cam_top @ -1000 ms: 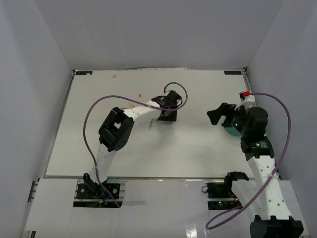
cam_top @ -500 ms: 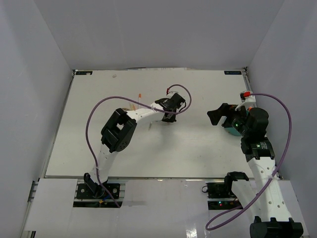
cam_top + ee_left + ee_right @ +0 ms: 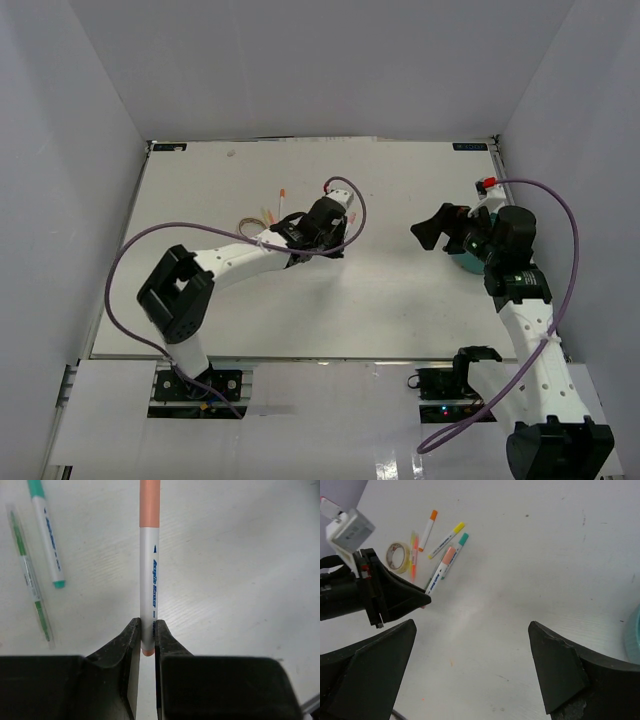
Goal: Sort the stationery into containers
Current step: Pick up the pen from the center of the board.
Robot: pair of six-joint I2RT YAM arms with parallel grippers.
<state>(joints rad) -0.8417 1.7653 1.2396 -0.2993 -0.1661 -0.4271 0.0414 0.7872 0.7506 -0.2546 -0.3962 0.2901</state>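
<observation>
My left gripper (image 3: 146, 635) is shut on the rear end of a white marker with a salmon pink cap (image 3: 149, 580); whether the marker is off the table I cannot tell. In the top view the left gripper (image 3: 300, 240) sits just right of the stationery cluster (image 3: 270, 212). A teal-capped marker (image 3: 47, 535) and a thin green pen (image 3: 30, 575) lie to its left. My right gripper (image 3: 470, 655) is open wide and empty above bare table. The teal container (image 3: 466, 262) is mostly hidden under the right arm.
An orange-capped marker (image 3: 427, 530), a yellow-capped one (image 3: 447, 540) and a beige loop (image 3: 397, 555) lie beyond the left gripper (image 3: 395, 597). The container's rim (image 3: 634, 635) shows at the right edge. White walls enclose the table, and purple cables arc over both arms.
The left jaws have shut on the salmon-capped marker. The left arm's elbow swung far to the left and the gripper shifted left and nearer. The right gripper shifted slightly.
</observation>
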